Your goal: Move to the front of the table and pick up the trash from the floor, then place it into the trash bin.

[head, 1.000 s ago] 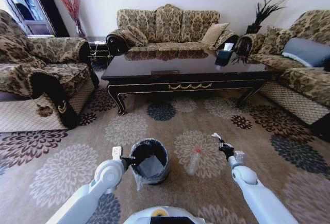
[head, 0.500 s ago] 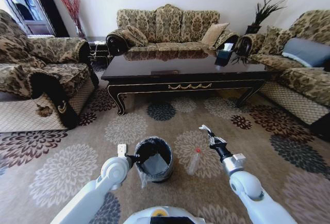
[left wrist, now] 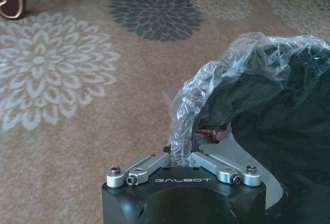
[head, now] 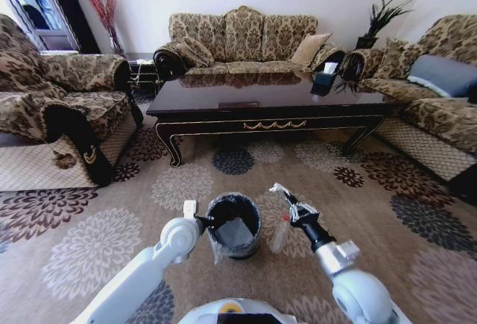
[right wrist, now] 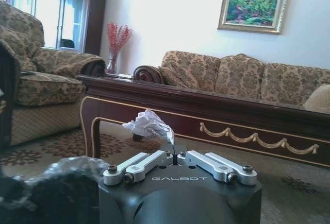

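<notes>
The black trash bin [head: 235, 227] with its thin liner [left wrist: 242, 64] stands on the carpet just before me. My left gripper [head: 212, 222] is shut on the bin's lined rim [left wrist: 180, 147]. My right gripper [head: 289, 202] hangs just right of the bin, above the floor, shut on a crumpled white paper scrap [head: 279, 188] of the trash [right wrist: 149, 123]. A clear bottle with a red cap [head: 281, 232] lies on the carpet under that arm, right of the bin. The dark glossy table [head: 268, 104] stands beyond, its gold-trimmed apron [right wrist: 242, 128] facing me.
Patterned sofas ring the table: an armchair [head: 52, 115] at left, a couch [head: 242, 41] behind, another sofa [head: 440, 108] at right. A dark tissue box [head: 324, 82] sits on the table. Flowered carpet [head: 97, 242] lies open to the left of the bin.
My right gripper has carried the paper scrap left and nearer, toward the bin. My left gripper has shifted the bin a little to the right. The bottle lies where it was.
</notes>
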Motion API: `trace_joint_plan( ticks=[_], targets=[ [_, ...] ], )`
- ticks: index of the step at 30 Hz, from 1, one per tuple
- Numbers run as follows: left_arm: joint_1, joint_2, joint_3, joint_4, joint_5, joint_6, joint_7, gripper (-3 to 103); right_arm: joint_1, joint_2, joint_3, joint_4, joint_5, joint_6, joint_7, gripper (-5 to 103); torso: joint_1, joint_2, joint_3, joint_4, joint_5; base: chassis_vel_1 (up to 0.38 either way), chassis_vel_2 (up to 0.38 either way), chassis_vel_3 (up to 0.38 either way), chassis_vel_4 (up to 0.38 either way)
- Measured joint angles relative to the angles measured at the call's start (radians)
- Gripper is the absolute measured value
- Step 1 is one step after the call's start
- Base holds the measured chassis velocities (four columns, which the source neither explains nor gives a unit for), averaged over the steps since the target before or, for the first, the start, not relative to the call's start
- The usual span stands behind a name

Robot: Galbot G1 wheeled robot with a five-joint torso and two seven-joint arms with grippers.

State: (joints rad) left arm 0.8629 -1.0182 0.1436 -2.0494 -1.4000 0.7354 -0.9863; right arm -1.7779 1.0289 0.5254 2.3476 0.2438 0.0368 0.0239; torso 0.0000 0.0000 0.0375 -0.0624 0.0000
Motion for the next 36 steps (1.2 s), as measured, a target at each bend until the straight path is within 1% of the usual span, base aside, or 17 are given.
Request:
trace_joint_plan(
  ticks=[5, 7, 10, 15, 21, 27, 30, 32, 35, 36],
  targets=[
    [-0.061, -0.030, 0.076, 0.030, -0.011, 0.000, -0.010, 0, -0.066, 0.030, -0.023, 0.040, -0.063, 0.016, -0.024, 0, 0.000, 0.000, 0.000, 0.0001, 0.0000, 0.000, 0.000, 0.000, 0.000],
    [-0.065, -0.033, 0.081, 0.033, -0.011, 0.000, -0.010, 0, -0.070, 0.032, -0.024, 0.040, -0.068, 0.018, -0.025, 0, 0.000, 0.000, 0.000, 0.0002, 0.0001, 0.000, 0.000, 0.000, 0.000],
    [-0.086, -0.063, 0.126, 0.045, -0.014, 0.000, -0.019, 0, -0.097, 0.038, -0.034, 0.043, -0.102, 0.031, -0.044, 0, 0.000, 0.000, 0.000, 0.0001, 0.0001, 0.000, 0.000, 0.000, 0.000],
    [-0.085, -0.092, 0.161, 0.050, -0.011, 0.000, -0.025, 0, -0.106, 0.049, -0.045, 0.035, -0.128, 0.043, -0.055, 0, 0.000, 0.000, 0.000, 0.0001, 0.0001, 0.000, 0.000, 0.000, 0.000],
    [-0.079, -0.098, 0.166, 0.052, -0.010, 0.000, -0.029, 0, -0.115, 0.051, -0.041, 0.027, -0.133, 0.054, -0.054, 0, 0.000, 0.000, 0.000, 0.0002, 0.0001, 0.000, 0.000, 0.000, 0.000],
    [-0.080, -0.104, 0.173, 0.054, -0.010, 0.000, -0.032, 0, -0.119, 0.036, -0.037, 0.030, -0.133, 0.056, -0.054, 0, 0.000, 0.000, 0.000, 0.0002, 0.0001, 0.000, 0.000, 0.000, 0.000],
    [-0.076, -0.114, 0.153, 0.054, -0.011, 0.000, -0.037, 0, -0.132, 0.038, -0.041, 0.031, -0.133, 0.059, -0.061, 15, 0.000, 0.000, 0.000, 0.0001, 0.0000, 0.000, 0.000, 0.000, 0.000],
    [-0.076, -0.115, 0.152, 0.052, -0.012, 0.000, -0.038, 0, -0.133, 0.038, -0.041, 0.030, -0.133, 0.060, -0.062, 15, 0.000, 0.000, 0.000, 0.0002, 0.0000, 0.000, 0.000, 0.000, 0.000],
    [-0.079, -0.113, 0.154, 0.046, -0.018, 0.000, -0.043, 0, -0.132, 0.031, -0.042, 0.027, -0.132, 0.061, -0.062, 32, 0.000, 0.000, 0.000, 0.0001, 0.0000, 0.000, 0.000, 0.000, 0.000],
    [-0.079, -0.113, 0.154, 0.046, -0.018, 0.000, -0.043, 0, -0.132, 0.031, -0.042, 0.027, -0.132, 0.061, -0.062, 32, 0.000, 0.000, 0.000, 0.0001, 0.0000, 0.000, 0.000, 0.000, 0.000]
  ],
)
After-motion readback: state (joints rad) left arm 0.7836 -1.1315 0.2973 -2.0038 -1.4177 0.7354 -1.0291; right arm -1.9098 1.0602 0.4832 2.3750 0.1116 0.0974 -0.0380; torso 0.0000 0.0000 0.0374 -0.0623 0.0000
